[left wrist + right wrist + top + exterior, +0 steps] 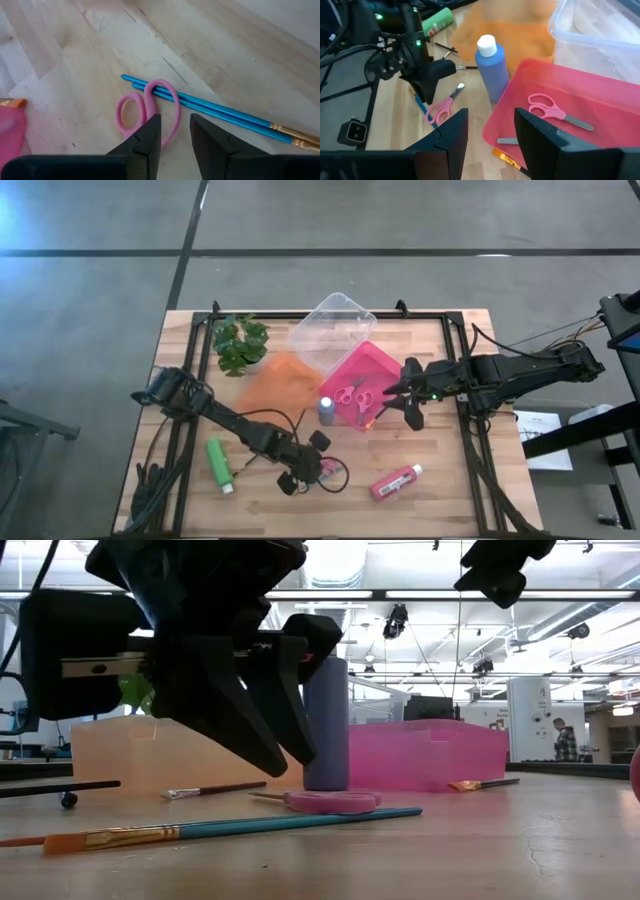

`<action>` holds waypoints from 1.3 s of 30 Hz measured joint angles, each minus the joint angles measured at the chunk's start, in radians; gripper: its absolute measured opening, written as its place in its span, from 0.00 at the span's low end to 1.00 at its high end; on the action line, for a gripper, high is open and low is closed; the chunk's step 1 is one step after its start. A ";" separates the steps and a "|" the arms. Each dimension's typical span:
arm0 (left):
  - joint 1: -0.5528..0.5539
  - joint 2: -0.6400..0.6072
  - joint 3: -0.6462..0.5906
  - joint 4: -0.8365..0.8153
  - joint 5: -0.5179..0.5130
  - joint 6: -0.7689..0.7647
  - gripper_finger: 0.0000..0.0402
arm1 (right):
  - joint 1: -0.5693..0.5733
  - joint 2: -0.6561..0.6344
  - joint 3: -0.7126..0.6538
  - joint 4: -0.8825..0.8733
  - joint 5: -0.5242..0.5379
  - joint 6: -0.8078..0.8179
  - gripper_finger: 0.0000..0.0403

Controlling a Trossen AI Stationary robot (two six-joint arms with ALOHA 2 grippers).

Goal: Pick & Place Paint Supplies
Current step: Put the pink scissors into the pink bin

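From overhead I can barely make out what lies under my left gripper (pixel 308 463) — its dark fingers cover the pink-handled scissors (pixel 148 107) on the wooden table (pixel 450 490), and only the left wrist view shows the pink loops clearly, crossed by thin teal-handled paintbrushes (pixel 210 111). The blades are hidden below the fingers there. Those fingers stand a little apart just above the handles, gripping nothing that I can see.

In the low view the left arm blocks much of the scene; behind it I see the blue-purple paint bottle (pixel 326 723) standing upright just beside the pink plastic tray (pixel 362 370). Two more pairs of pink scissors (pixel 555 110) lie inside that tray.

My right gripper (pixel 392 402) hangs at the pink tray's edge, fingers apart and empty.

Around them: a green paint bottle (pixel 218 464) and a red paint bottle (pixel 396 481) lying on the table, an orange tray (pixel 278 385), a clear plastic tub (pixel 332 328) and a leafy green plant (pixel 240 344).
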 joint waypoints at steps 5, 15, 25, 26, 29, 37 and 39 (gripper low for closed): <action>0.001 0.001 0.000 0.000 0.021 0.037 0.28 | 0.000 0.005 0.000 0.017 0.000 0.000 0.39; 0.006 0.045 0.004 0.055 0.016 0.056 0.28 | 0.000 0.004 0.000 0.017 0.000 0.014 0.39; 0.007 0.091 0.004 0.088 0.025 0.074 0.28 | 0.000 0.004 0.000 0.016 0.001 0.027 0.39; 0.007 0.095 0.005 0.091 0.025 0.075 0.28 | 0.000 0.004 0.000 0.016 0.000 0.031 0.39; 0.007 0.113 0.010 0.099 0.022 0.090 0.26 | 0.000 0.004 0.000 0.016 0.000 0.039 0.39; 0.007 0.137 0.021 0.098 -0.013 0.054 0.03 | 0.000 0.004 0.000 0.016 0.000 0.051 0.39; 0.008 0.137 0.021 0.097 -0.017 0.037 0.02 | 0.000 0.004 0.000 0.016 0.000 0.051 0.39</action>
